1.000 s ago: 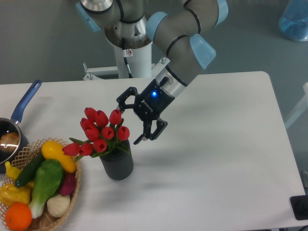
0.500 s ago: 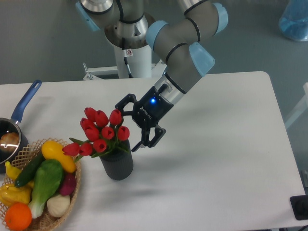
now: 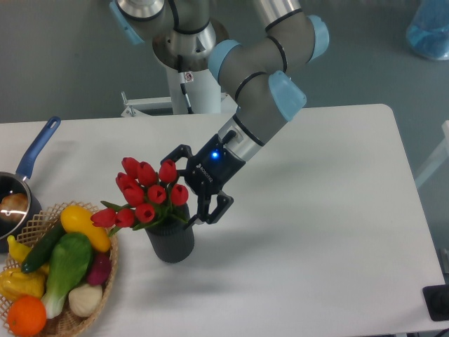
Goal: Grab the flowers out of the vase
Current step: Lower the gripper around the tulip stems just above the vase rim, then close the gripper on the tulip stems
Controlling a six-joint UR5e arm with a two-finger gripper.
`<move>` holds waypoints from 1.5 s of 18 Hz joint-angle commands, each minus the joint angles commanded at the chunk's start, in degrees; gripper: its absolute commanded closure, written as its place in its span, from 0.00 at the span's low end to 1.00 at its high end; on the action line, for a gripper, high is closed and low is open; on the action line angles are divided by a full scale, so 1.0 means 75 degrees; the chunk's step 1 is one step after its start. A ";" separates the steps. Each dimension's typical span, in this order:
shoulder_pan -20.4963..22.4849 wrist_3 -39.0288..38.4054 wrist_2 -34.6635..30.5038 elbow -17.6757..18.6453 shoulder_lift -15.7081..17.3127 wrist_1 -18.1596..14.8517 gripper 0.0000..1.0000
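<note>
Gripper (image 3: 187, 187): wide open, now hard against the right side of the flowers (image 3: 146, 193), shifted left and lower than a second ago, when already close beside the blooms. One finger behind the upper buds, the other beside the vase (image 3: 170, 239) rim; contact with petals or leaves impossible to confirm. Nothing held. Flowers: red buds and green leaves, unmoved, seated in the vase, leaning left toward the basket (image 3: 98, 291). Vase: dark, upright, toward the front edge of the table (image 3: 337, 210), left of centre, just beside the basket. Pan (image 3: 21, 179): at the left edge, well apart from the work. Judged stage: approach nearly done, grasp not yet made. Judged need: jaws around stems or bunch before closing. Judged risk: vase tipped or dragged on the lift.
</note>
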State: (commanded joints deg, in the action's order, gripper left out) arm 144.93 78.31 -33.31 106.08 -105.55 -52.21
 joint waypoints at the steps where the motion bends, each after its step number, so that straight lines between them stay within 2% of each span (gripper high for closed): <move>1: 0.0000 0.0012 0.0000 0.0011 -0.0012 0.0012 0.00; 4: 0.0012 0.0047 0.0070 0.0000 -0.0047 0.0035 0.07; 13: -0.0047 0.0176 0.0070 0.0000 -0.0141 0.0047 0.13; 20: -0.0059 0.0188 0.0070 0.0000 -0.0153 0.0059 0.29; 26: -0.0035 0.0410 0.0234 0.0012 -0.0153 0.0047 0.47; 27: -0.0024 0.0410 0.0258 0.0023 -0.0141 0.0047 0.47</move>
State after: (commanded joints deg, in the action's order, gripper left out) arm 144.75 81.39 -31.38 106.26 -106.61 -51.86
